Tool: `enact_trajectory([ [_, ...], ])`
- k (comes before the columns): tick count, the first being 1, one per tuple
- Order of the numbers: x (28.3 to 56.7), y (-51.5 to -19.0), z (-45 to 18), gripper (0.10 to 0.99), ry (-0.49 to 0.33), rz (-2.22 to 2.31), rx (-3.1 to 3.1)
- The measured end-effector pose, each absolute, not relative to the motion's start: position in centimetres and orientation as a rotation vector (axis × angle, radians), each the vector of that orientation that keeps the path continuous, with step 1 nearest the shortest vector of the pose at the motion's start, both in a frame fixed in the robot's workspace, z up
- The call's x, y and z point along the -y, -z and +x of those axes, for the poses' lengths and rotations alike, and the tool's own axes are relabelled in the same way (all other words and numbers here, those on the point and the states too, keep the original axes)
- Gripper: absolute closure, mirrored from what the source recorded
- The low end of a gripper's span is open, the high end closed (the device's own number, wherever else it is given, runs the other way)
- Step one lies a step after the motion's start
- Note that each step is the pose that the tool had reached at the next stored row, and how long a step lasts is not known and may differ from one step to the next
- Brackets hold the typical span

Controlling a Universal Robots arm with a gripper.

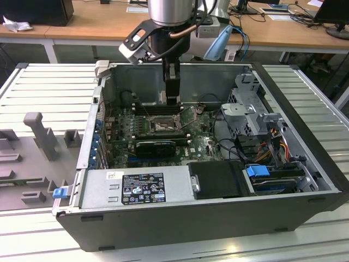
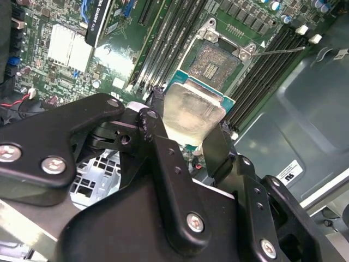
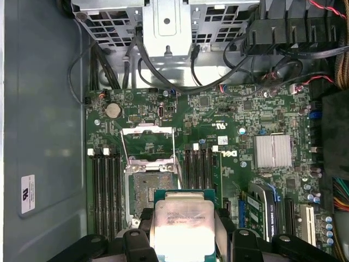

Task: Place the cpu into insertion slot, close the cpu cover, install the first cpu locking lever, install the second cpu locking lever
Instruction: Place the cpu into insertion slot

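We see gripper (image 1: 172, 97) pinching cpu (image 3: 182, 224) by two opposite edges; cpu hangs near the uncovered slot (image 3: 148, 188), not touching it.

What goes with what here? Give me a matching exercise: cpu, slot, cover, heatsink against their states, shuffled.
Things:
1 cpu
2 slot
3 cover
4 heatsink

States:
a flipped open
b empty, dark centre bare
c held in the gripper
d silver fins

Pairs: 1-c, 2-b, 3-a, 4-d
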State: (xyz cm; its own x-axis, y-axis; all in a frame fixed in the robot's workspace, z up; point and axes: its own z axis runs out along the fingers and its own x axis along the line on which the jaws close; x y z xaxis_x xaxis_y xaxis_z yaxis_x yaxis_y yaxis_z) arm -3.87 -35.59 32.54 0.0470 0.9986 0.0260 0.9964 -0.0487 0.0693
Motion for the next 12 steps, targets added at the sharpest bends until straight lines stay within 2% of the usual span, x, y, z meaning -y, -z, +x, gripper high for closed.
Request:
enact_trajectory([
  [12,35.59,-32.08,-3.87,0.557,-0.104,2.249,-2.144],
])
